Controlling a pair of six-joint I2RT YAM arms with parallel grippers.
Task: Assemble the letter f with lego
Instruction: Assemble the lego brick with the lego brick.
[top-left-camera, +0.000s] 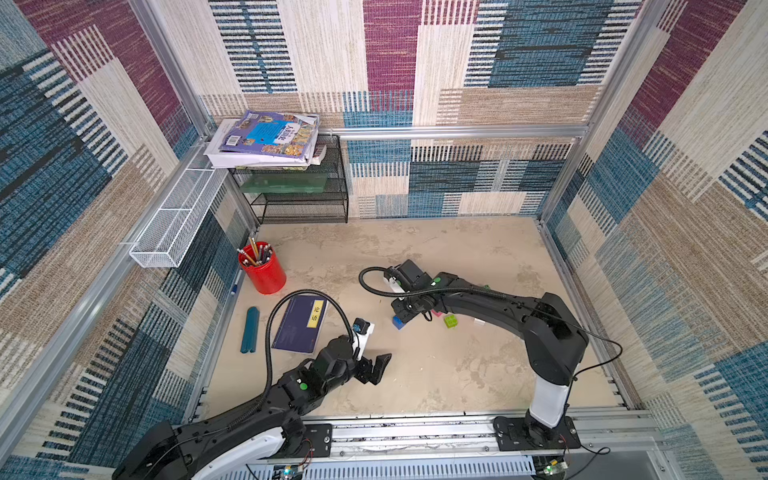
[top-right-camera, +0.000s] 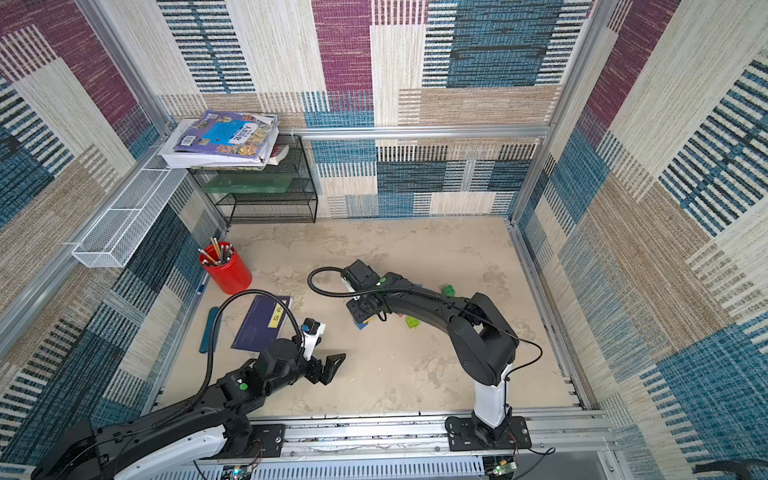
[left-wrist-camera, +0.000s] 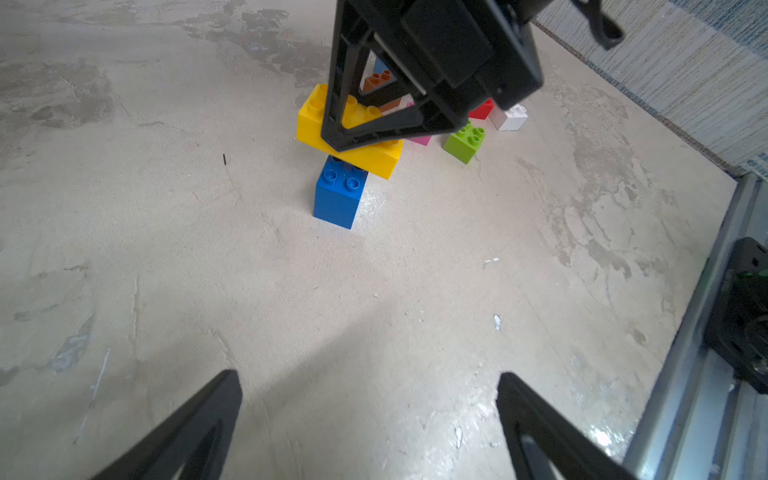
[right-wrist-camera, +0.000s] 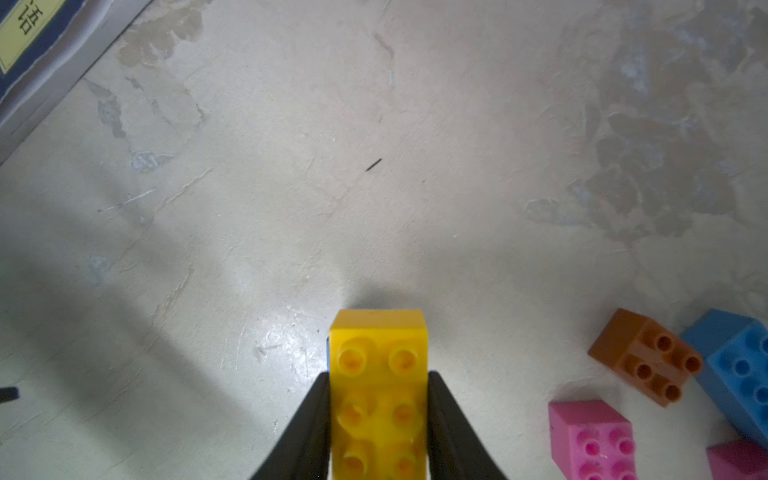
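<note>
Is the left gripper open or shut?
Open. The left gripper has its fingers wide apart in its wrist view, with only bare table between them.

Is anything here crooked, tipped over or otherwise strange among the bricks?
Yes. The yellow brick, gripped by the right gripper, hangs tilted over the blue brick, covering only some of its studs, not square on it. Nearby, the brown brick lies flat, studs facing up.
</note>
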